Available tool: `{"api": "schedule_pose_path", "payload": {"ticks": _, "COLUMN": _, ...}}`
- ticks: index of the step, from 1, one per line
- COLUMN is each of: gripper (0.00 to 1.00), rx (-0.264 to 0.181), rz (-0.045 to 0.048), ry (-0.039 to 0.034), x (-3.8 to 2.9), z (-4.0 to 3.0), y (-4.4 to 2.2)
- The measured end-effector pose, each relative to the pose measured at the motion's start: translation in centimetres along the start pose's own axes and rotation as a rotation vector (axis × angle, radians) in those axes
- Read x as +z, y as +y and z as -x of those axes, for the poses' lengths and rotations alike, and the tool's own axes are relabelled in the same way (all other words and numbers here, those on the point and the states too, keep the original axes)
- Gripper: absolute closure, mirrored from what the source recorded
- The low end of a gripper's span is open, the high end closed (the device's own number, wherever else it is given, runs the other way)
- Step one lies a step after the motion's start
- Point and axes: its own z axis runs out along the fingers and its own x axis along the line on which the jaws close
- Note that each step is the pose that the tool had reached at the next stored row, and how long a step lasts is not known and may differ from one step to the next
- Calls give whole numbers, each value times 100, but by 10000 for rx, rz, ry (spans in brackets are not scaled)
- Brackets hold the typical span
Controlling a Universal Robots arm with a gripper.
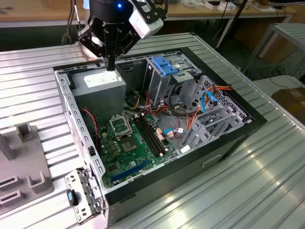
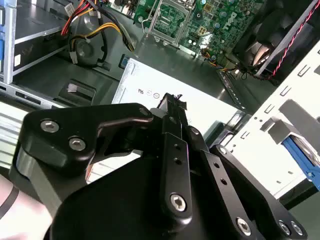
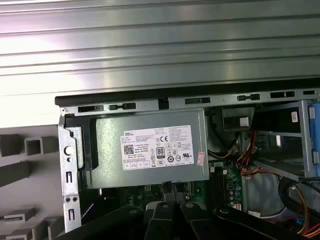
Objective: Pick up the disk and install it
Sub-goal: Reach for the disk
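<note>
**Clenched pincer hangs over the power supply**

Ribbed metal sheeting forms the surface point(image 1: 267, 181) across most of the exterior view, and wooden benches run along the top edge of the frame. An open black case point(image 1: 224, 152) sits on the surface in the middle of the frame, its side panel off.

The pincer point(image 1: 110, 64) hangs in the upper left of the exterior view, pointing straight down. Its fingers are clenched tip to tip and carry nothing. They are just above the far edge of the grey power supply point(image 1: 100, 86), which fills the case's upper left corner. I cannot tell whether they touch it. In the second wrist view the closed tips point(image 2: 172, 102) stand over the power supply's white label point(image 2: 200, 107).

A green motherboard point(image 1: 128, 143) lies on the case floor, below the power supply in the exterior view. The metal drive cage point(image 1: 159, 88) stands upright at upper centre, with a blue bracket point(image 1: 164, 64) on top of it. Right of the cage, orange, red and blue cables point(image 1: 190, 117) run among grey metal bays.

A grey fixture point(image 1: 24, 167) with open slots rests on the surface at the left edge of the frame, apart from the case.

I cannot tell where the disk lies.
</note>
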Motion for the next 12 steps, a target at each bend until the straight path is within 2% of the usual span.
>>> {"api": "schedule_pose_path", "payload": {"ticks": 12, "gripper": 89, "rx": 0, "rz": 0, "ry": 0, "x": 0, "z": 0, "y": 0}}
